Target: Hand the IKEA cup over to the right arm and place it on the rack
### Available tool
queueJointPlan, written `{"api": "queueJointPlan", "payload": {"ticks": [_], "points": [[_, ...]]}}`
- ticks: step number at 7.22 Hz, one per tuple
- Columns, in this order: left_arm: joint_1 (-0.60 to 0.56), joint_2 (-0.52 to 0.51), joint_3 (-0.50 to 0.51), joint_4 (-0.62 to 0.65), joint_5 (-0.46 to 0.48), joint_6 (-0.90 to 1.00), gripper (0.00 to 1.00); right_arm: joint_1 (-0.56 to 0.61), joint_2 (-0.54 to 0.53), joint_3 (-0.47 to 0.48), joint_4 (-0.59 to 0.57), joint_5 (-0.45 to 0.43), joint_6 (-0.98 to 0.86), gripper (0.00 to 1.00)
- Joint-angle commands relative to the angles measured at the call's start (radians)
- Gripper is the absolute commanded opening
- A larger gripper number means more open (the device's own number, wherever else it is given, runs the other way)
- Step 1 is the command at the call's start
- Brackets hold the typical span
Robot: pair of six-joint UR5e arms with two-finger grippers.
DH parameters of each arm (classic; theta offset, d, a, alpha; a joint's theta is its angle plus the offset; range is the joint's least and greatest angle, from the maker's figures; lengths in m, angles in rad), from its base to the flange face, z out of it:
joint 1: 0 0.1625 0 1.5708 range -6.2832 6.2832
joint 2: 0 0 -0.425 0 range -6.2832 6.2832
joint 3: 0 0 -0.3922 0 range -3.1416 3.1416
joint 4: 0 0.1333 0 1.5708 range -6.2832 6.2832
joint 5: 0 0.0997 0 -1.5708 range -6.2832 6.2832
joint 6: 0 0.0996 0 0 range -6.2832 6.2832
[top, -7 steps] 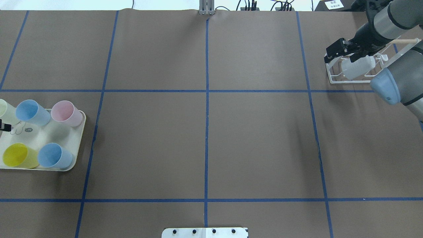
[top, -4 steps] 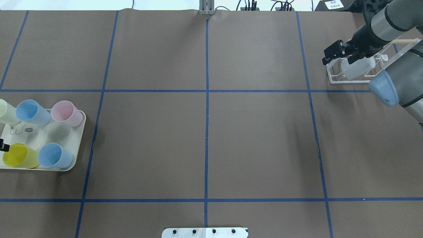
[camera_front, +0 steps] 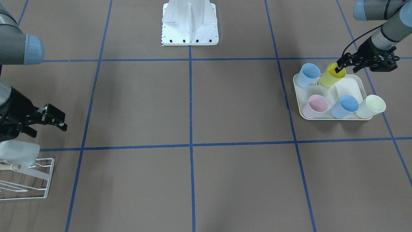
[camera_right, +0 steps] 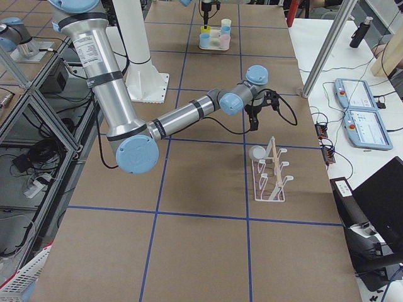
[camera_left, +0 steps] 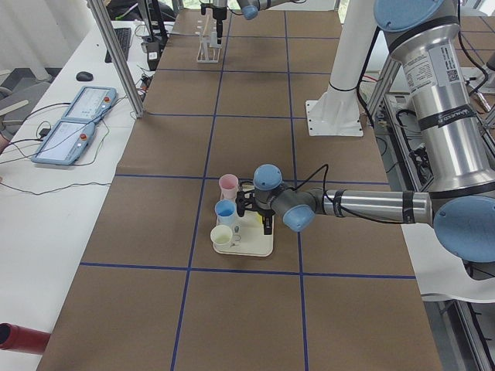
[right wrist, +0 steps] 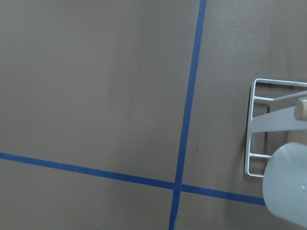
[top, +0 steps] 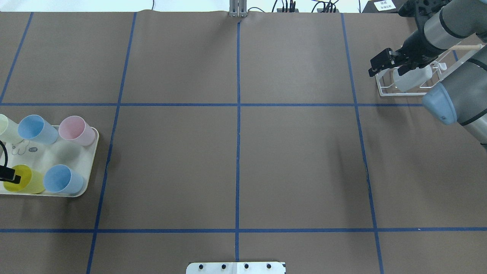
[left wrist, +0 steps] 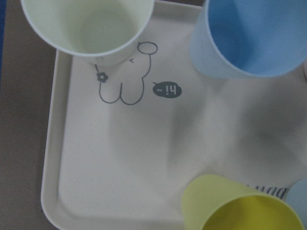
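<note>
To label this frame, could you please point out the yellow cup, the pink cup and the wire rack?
yellow cup (camera_front: 330, 80), front-facing view, side wall.
pink cup (top: 73, 127), overhead view, inner wall.
wire rack (right wrist: 273, 120), right wrist view, white bar.

Worktop (top: 171, 160): brown surface with blue tape grid (top: 237, 104). Resting directly on it: cream tray (top: 57, 156), white wire rack (top: 399, 94), white base mount (camera_front: 190, 25).

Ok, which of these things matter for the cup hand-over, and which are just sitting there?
In play: yellow cup at the left claw; right claw; rack, with a white cup already on it.
Just lying about: tray; blue cups; pink cup; cream cup; robot base plate.
</note>
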Motion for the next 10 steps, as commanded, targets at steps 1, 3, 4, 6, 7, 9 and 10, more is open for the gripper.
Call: {"api": "queueJointPlan", "payload": {"ticks": [1, 3, 4, 6, 7, 9, 10], "points": [[0.018, -0.009, 0.002, 0.0, 0.0, -0.001, 0.34, -0.014, 0.0, -0.004, 0.0, -0.019, 0.001, 0.99], [0.026, -0.009, 0.004, 0.0, 0.004, 0.005, 0.0, -0.016, 0.0, -0.007, 0.0, -0.02, 0.0, 0.99], [0.017, -0.003, 0.005, -0.001, 0.004, 0.023, 0.0, -0.016, 0.0, -0.01, 0.0, -0.02, -0.002, 0.99], [-0.157, -0.002, -0.005, 0.018, -0.012, 0.17, 0.0, -0.017, 0.001, -0.007, 0.0, -0.028, 0.0, 0.99], [-0.184, -0.009, -0.04, 0.072, -0.033, 0.169, 0.0, -0.019, 0.004, 0.001, 0.0, -0.028, 0.006, 0.99], [-0.19, -0.012, -0.18, 0.187, -0.088, 0.129, 0.0, -0.025, 0.044, 0.011, 0.0, -0.028, 0.088, 0.99], [-0.194, -0.029, -0.247, 0.19, -0.102, -0.033, 0.0, -0.045, 0.072, 0.03, 0.002, -0.028, 0.174, 0.99]]}}
